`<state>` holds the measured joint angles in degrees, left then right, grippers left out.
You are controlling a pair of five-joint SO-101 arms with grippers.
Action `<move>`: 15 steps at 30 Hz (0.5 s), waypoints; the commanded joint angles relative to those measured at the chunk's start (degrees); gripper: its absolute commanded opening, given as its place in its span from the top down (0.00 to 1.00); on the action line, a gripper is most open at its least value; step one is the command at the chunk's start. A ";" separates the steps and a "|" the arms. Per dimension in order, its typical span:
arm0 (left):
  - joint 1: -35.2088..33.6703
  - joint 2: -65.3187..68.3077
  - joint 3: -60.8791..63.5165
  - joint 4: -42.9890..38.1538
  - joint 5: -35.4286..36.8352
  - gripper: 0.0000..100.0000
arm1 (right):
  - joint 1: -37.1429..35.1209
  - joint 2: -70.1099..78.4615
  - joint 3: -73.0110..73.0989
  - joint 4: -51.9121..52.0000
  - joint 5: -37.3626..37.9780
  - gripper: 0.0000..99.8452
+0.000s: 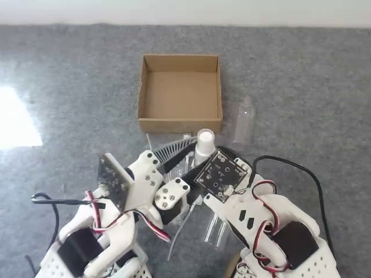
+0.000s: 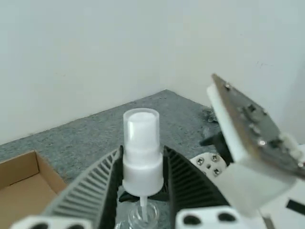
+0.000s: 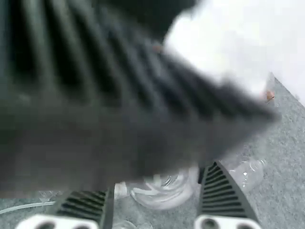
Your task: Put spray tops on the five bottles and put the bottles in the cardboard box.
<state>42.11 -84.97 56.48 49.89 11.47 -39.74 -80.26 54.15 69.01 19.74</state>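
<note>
My left gripper [image 2: 142, 164] is shut on a white spray top [image 2: 141, 143], held upright with its thin tube pointing down into the mouth of a clear bottle [image 2: 141, 218]. In the high view this spray top [image 1: 204, 141] sits just in front of the cardboard box [image 1: 180, 119], which has nothing inside. My right gripper [image 3: 155, 210] is shut on the clear bottle [image 3: 157, 190], seen from above between its ribbed fingers [image 3: 221, 200]. A blurred dark finger of the left gripper covers most of the right wrist view. Another clear bottle [image 1: 244, 120] lies to the right of the box.
More clear bottles [image 1: 215, 227] and a loose spray top with its tube [image 1: 184, 225] lie on the grey carpet under the two arms. One lying bottle [image 3: 248, 171] shows beside my right gripper. Cables trail at the front left and right.
</note>
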 commanded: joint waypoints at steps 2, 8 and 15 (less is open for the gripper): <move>1.32 -0.18 0.40 -1.93 -0.70 0.99 | 0.92 0.40 -4.04 0.31 -0.70 0.88; 1.32 0.09 0.57 -1.49 -2.11 0.99 | 0.92 0.40 -4.04 0.40 -0.53 0.88; 3.34 0.18 2.86 -1.85 -5.63 0.99 | 0.92 0.40 -4.04 0.40 -0.35 0.88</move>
<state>43.52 -84.97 59.30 49.36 7.43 -39.74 -80.26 54.15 69.01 19.74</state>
